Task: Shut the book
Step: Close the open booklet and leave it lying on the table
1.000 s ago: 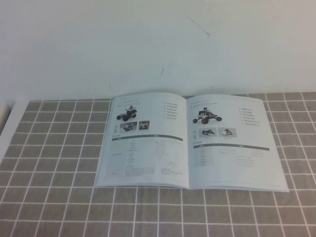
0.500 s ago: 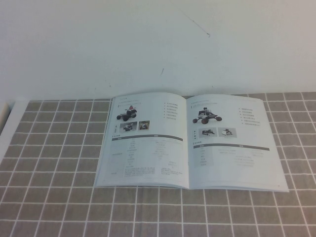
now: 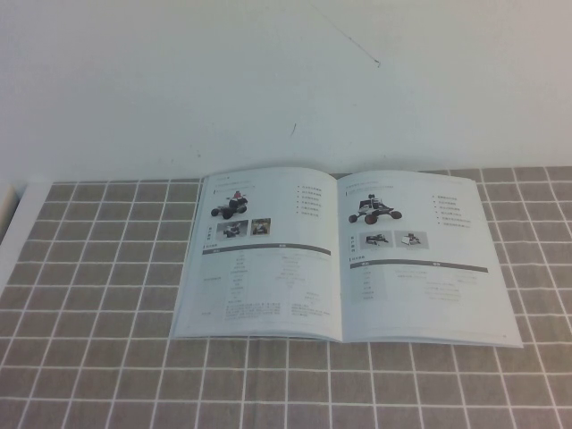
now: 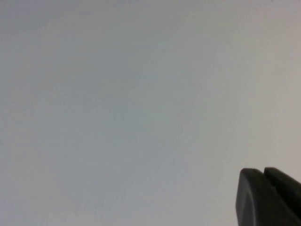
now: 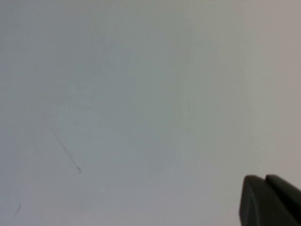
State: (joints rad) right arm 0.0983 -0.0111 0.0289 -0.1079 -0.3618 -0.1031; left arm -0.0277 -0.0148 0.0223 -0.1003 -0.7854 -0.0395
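An open book [image 3: 344,255] lies flat on the grey checked tablecloth [image 3: 89,268] in the high view, its spine running away from me near the middle. Both pages show small vehicle pictures and tables of text. Neither arm appears in the high view. The left wrist view shows only pale wall, with my left gripper [image 4: 263,172] as two dark tips pressed together at the frame's corner, holding nothing. My right gripper [image 5: 265,179] looks the same in the right wrist view, shut and holding nothing, facing the wall. The book is in neither wrist view.
A white wall [image 3: 268,80] with a few thin dark marks rises right behind the book's far edge. The cloth's left edge meets a white table strip [image 3: 11,223]. Bare cloth lies in front of and beside the book.
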